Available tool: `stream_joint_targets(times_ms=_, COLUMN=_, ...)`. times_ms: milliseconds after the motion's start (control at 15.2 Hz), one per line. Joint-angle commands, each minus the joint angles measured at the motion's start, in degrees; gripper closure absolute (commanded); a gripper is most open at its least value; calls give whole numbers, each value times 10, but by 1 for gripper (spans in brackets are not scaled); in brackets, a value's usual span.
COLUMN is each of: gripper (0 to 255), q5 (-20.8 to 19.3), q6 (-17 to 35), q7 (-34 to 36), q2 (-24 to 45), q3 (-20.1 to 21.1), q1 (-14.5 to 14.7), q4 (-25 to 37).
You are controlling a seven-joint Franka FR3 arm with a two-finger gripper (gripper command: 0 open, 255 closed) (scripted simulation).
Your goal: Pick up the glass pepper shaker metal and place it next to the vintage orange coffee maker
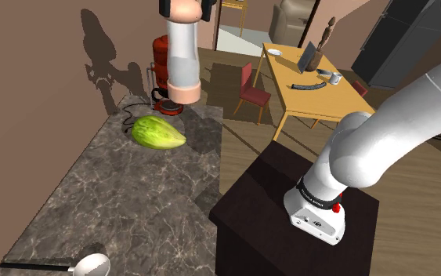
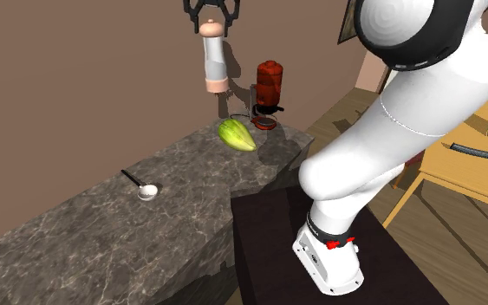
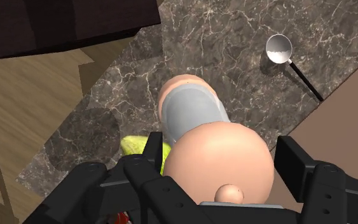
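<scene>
Jaws clenched on the cap of the pepper shaker [image 2: 214,61], and it hangs upright in the air above the end of the table [image 2: 103,217], close to the red coffee maker [image 2: 270,82], with a green fruit [image 2: 236,135] lying below.

The grey marbled counter [image 1: 117,196] bears a green fruit [image 1: 158,132], a spoon [image 1: 79,266] and a red coffee maker [image 2: 270,84].

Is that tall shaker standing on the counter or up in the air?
Up in the air and upright: the gripper clasps the shaker by its top cap, and its base hangs clear above the counter.
</scene>
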Motion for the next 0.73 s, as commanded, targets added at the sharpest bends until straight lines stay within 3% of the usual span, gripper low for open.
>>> stream_joint_targets(times_ms=0, gripper=255, q5=-5, q6=-10, q7=-27, q2=5, q3=-19, q1=-9, q4=10)
stream_joint_targets(times_ms=660, gripper=255, q5=-34, q6=-26, q7=-159, q2=63, q3=-104, q1=-56, q4=63)
